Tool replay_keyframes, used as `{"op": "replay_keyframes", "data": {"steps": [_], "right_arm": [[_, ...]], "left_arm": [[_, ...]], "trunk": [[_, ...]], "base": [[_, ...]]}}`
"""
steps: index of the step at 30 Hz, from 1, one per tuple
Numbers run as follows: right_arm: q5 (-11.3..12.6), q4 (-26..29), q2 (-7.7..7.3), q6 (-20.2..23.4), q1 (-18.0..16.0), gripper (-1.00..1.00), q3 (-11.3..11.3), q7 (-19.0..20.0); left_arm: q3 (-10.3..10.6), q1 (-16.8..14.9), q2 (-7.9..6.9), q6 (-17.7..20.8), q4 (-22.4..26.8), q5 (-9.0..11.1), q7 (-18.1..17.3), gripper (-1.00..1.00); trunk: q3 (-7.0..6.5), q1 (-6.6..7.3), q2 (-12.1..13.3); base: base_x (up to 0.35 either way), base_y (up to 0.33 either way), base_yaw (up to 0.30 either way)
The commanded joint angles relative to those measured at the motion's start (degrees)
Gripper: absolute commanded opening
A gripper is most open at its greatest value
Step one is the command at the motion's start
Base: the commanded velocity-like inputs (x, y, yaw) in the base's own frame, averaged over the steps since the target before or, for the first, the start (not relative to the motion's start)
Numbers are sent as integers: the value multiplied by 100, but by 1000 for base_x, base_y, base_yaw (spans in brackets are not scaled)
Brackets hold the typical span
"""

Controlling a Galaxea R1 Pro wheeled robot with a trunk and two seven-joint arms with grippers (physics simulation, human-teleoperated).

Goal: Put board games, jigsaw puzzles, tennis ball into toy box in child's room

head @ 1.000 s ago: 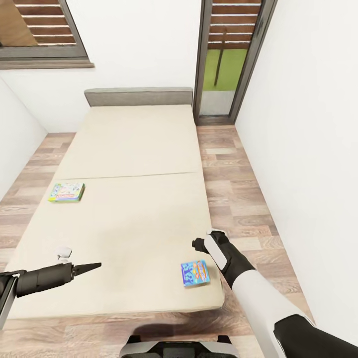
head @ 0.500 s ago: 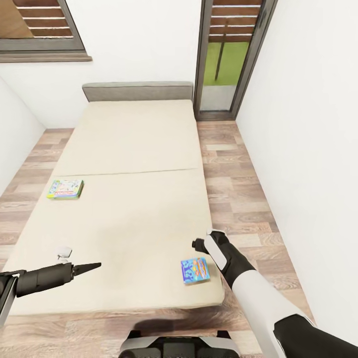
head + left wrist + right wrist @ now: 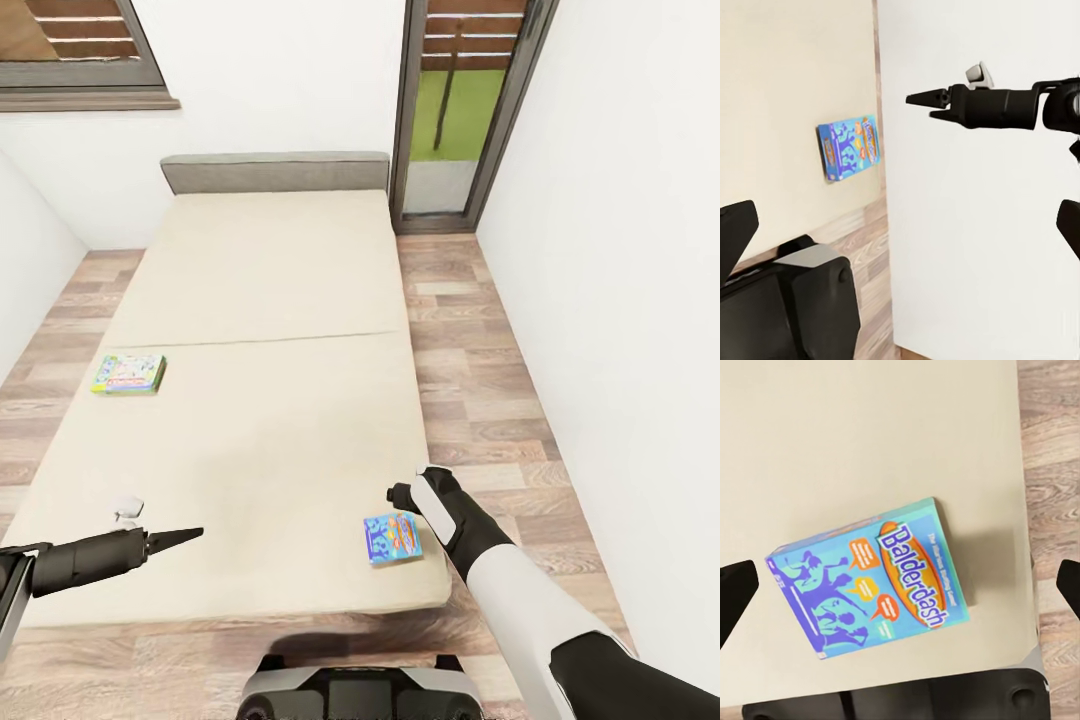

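Two board games lie on the cream bed (image 3: 260,300). A green-white one (image 3: 128,374) is near its left edge. A blue Balderdash box (image 3: 392,537) (image 3: 870,589) (image 3: 849,147) lies flat at the near right corner. My right gripper (image 3: 402,492) (image 3: 900,585) (image 3: 921,101) hovers well above this box, pointing down, open and empty. My left gripper (image 3: 185,536) (image 3: 900,225) hangs open over the bed's near left part, holding nothing. The table, toy box, jigsaw puzzles and tennis ball are out of view.
A grey headboard (image 3: 275,172) stands against the far wall, with a glass door (image 3: 450,120) to its right. A white wall (image 3: 620,300) runs close along the right, leaving a strip of wood floor (image 3: 470,400). My base (image 3: 360,695) is at the bed's foot.
The whole view has shifted, so the bed and both boxes sit a little higher in the picture and more of my base shows. Both arms hold the same pose.
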State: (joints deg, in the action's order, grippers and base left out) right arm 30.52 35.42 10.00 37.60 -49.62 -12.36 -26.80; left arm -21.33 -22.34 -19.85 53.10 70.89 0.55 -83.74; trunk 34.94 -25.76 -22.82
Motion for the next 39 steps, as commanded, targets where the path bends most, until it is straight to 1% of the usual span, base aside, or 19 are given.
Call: {"op": "replay_keyframes", "data": {"steps": [1, 4, 9, 22, 27, 31, 39], "right_arm": [[51, 3, 0, 11, -4, 100, -15, -53], [51, 1, 0, 11, -4, 100, -18, -53], [49, 0, 0, 11, -4, 100, -27, -53], [49, 24, 0, 8, -4, 100, -200, -53], [48, 83, 0, 30, -9, 100, -238, -46], [44, 200, 0, 49, -11, 100, -250, -41], [42, 354, 0, 34, -12, 100, -257, -31]], "left_arm": [[-1, 2, -2, 60, 25, 5, -49, 100], [-2, 18, -4, 60, 159, 5, -217, 100], [3, 48, -9, 66, 459, -14, -626, 100], [19, 71, 0, 82, 988, 34, -626, 100], [49, 68, 34, 174, 1089, 139, -626, 100], [123, 65, 64, 226, 1128, 221, -626, 100], [176, 64, 75, 256, 1150, 332, -626, 100]], "trunk": [[17, -3, -10], [45, -3, -10], [92, -3, -10], [214, -3, -10], [261, -3, -10], [299, -3, -10], [374, -3, -10]], "base": [[0, 0, 0], [0, 0, 0], [0, 0, 0], [0, 0, 0], [0, 0, 0], [0, 0, 0], [0, 0, 0]]}}
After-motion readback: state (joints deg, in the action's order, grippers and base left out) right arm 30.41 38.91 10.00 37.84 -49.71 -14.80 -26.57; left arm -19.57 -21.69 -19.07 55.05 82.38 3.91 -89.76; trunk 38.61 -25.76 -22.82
